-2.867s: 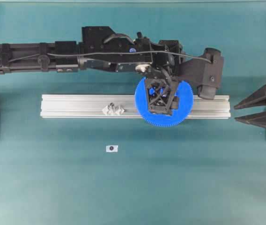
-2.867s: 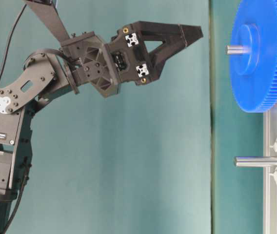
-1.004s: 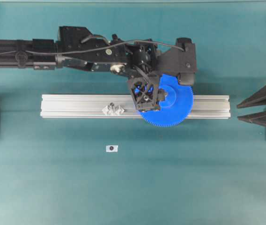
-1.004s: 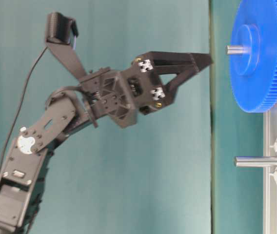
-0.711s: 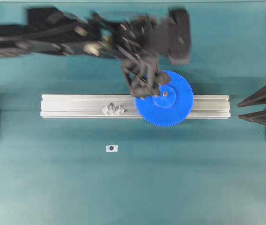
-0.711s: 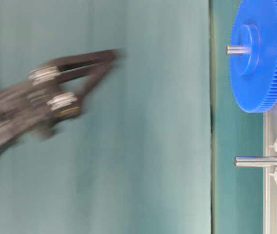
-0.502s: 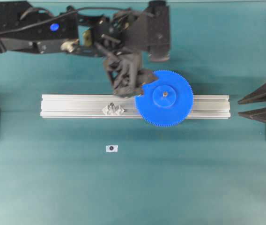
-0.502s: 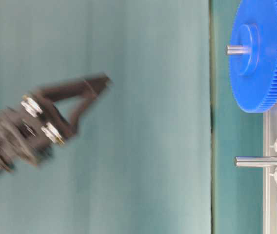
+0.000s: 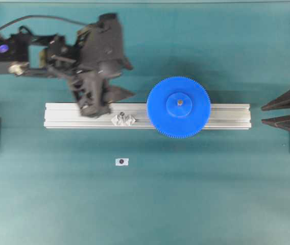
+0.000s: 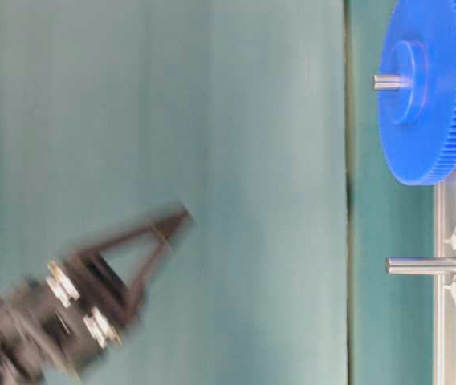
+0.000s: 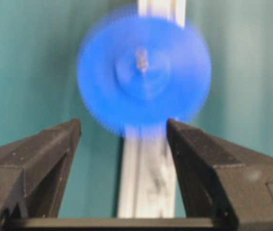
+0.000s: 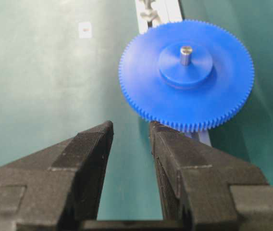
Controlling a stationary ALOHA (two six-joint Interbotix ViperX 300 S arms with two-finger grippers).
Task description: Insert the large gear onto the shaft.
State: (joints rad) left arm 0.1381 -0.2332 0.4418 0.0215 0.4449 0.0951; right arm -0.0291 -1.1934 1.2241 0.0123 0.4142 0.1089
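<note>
The large gear (image 9: pixel 178 109) (image 10: pixel 433 96) (image 11: pixel 143 72) (image 12: pixel 175 96) lies flat on the rail, free of both grippers. A grey pin (image 9: pixel 179 102) (image 10: pixel 388 81) (image 12: pixel 186 54) pokes up through its hub. Further left on the rail stands the shaft (image 9: pixel 122 115) (image 10: pixel 425 265), bare, between two small clear blocks. My left gripper (image 9: pixel 115 103) (image 10: pixel 176 220) (image 11: pixel 123 122) is blurred, high above the rail's left part, facing the gear, open and empty. At the right edge, my right gripper (image 9: pixel 263 114) (image 12: pixel 130 126) is open and empty, pointing at the gear from short of its rim.
The aluminium rail (image 9: pixel 226 115) (image 10: pixel 453 353) runs left to right across the teal mat. A small white tag with a dark dot (image 9: pixel 121 161) (image 12: pixel 84 29) lies on the mat in front of the rail. Black arm bases stand at both side edges.
My left arm has swung up and to the left, away from the gear, with its jaws staying apart. The gear has stayed on its pin. The right gripper has hardly moved.
</note>
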